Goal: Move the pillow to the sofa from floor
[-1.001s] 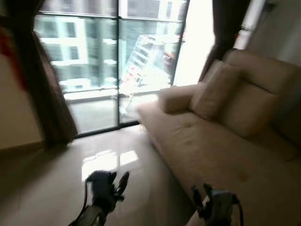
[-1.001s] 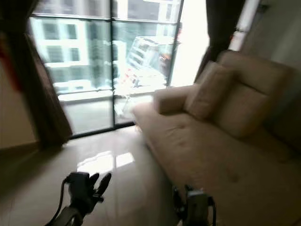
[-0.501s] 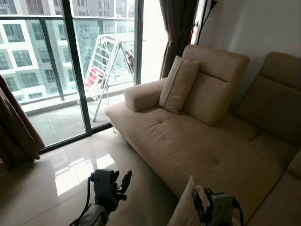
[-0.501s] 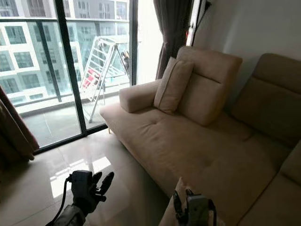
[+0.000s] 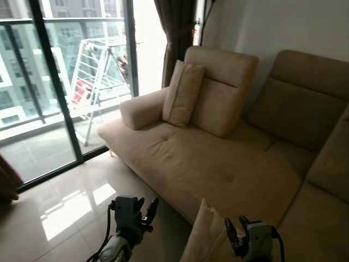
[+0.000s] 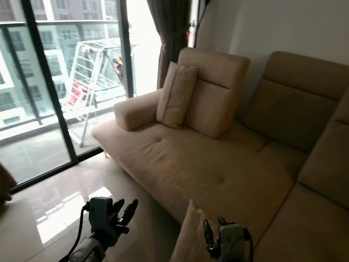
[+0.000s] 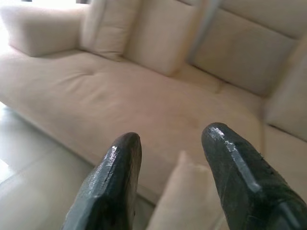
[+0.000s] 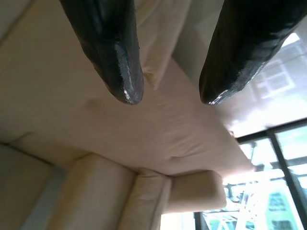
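1. The beige fabric pillow point(image 5: 199, 237) is standing at 6 o'clock, against the tan corner sofa point(image 5: 218, 169).
2. The right claw point(image 5: 238, 232) is hovering just beside it, fingers parted, empty.
3. The left claw point(image 5: 143, 212) is hanging at 7 o'clock over the glossy tiled floor point(image 5: 60, 218), fingers apart, holding nothing.

Silver arms, black claws point(image 5: 147, 210) (glossy fingertips)

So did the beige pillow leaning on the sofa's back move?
No. The beige cushion-shaped pillow leans beside the tan fabric sofa's armrest as before; only the camera turned.
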Robot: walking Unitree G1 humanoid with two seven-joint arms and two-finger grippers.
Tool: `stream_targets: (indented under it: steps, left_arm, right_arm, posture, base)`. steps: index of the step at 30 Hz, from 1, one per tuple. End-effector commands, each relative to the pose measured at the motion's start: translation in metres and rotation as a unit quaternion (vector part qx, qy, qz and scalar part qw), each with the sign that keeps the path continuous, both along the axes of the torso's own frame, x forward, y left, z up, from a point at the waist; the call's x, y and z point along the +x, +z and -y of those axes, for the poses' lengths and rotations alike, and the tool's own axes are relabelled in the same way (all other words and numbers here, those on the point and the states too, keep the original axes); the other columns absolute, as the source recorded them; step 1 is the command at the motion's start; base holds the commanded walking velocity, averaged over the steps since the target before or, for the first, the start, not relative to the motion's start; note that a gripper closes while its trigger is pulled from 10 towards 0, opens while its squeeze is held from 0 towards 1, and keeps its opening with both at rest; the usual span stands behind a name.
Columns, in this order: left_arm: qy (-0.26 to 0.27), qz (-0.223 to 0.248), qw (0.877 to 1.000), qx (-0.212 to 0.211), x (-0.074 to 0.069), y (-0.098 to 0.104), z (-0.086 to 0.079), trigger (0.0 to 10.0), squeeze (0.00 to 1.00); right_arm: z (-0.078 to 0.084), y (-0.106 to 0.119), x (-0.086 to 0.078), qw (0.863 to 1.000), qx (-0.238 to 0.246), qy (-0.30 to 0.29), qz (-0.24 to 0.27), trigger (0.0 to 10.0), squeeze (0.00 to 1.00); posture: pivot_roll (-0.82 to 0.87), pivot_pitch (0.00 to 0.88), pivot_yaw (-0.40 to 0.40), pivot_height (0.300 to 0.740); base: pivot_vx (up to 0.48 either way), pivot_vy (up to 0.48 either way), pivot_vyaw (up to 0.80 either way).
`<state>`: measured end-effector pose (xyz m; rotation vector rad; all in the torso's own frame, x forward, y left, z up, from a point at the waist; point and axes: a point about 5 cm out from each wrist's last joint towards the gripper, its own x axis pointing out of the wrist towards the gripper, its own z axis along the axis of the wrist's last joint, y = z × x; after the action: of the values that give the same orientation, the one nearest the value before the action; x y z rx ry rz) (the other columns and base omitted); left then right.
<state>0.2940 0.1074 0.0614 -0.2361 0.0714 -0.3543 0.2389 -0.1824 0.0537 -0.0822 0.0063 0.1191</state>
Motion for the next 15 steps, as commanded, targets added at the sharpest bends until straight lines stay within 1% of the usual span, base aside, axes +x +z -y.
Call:
stream_targets:
  steps: [1,13,15]
  left_arm:
    - [0.007,-0.007,1.000,-0.003,-0.0013,-0.0021,-0.0049,10.0,0.00]
    - [0.002,-0.006,1.000,-0.004,-0.0007,-0.0012,-0.0022,10.0,0.00]
    - [0.000,-0.004,1.000,-0.005,-0.0003,-0.0007,-0.0012,10.0,0.00]
  right_arm:
    - [-0.0014,-0.0043,-0.0025,1.000,0.004,-0.003,-0.008,10.0,0.00]
    - [-0.0006,-0.0047,-0.0026,1.000,0.003,-0.005,-0.007,10.0,0.00]
    - [-0.0003,-0.0048,-0.0020,1.000,0.002,-0.005,-0.007,10.0,0.00]
  posture:
    - [-0.01,0.000,-0.003,0.740]
    - [-0.01,0.000,-0.002,0.740]
    - [-0.01,0.000,-0.002,0.740]
  base:
    - [0.000,0.000,-0.80]
    - [0.000,0.000,-0.80]
    - [0.000,0.289,-0.80]
